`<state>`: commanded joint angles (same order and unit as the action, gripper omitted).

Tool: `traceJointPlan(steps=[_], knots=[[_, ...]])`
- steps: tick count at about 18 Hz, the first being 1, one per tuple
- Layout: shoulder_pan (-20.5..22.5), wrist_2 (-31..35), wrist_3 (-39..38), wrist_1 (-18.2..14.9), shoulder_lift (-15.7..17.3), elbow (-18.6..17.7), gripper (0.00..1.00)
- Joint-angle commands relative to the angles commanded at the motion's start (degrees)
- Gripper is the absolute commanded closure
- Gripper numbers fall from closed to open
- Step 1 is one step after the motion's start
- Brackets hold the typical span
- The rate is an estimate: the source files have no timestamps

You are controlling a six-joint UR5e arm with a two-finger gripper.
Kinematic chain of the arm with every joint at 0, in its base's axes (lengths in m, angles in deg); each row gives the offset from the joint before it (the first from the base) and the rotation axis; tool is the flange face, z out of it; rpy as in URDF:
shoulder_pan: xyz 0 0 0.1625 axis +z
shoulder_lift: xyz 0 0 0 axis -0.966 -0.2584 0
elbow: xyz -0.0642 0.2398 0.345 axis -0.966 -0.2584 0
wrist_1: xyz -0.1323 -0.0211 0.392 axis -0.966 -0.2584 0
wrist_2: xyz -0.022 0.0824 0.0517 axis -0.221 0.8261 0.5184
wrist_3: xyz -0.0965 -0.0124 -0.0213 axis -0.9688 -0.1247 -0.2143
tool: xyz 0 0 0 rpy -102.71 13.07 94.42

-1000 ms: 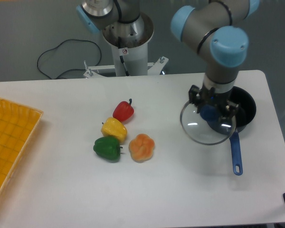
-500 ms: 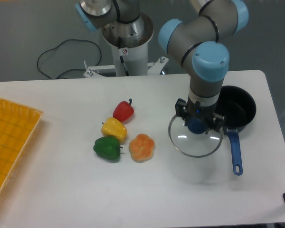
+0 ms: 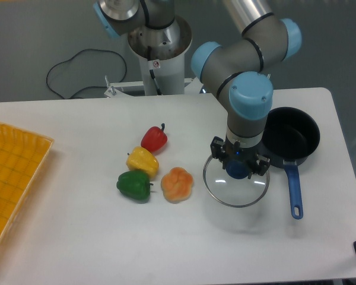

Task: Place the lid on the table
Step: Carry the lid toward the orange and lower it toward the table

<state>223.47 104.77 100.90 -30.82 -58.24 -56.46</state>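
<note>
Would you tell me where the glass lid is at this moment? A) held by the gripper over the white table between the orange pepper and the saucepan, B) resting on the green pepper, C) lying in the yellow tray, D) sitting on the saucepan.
A: the gripper grips the blue knob of the lid, which is over the table between the orange pepper and the uncovered saucepan.

yellow tray (image 3: pixel 15 172) cut by left edge, saucepan (image 3: pixel 292 139) rim partly behind arm, lid (image 3: pixel 235 181) knob mostly visible between fingers (image 3: pixel 217 148)
</note>
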Motion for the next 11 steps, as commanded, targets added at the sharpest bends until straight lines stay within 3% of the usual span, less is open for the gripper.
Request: traceJointPlan(steps=[7,11], knots=[[-0.44,0.00,-0.18,3.25,-2.37,0.00,0.48],[-0.44,-0.09,0.00,3.43,-3.34,0.00,0.48]])
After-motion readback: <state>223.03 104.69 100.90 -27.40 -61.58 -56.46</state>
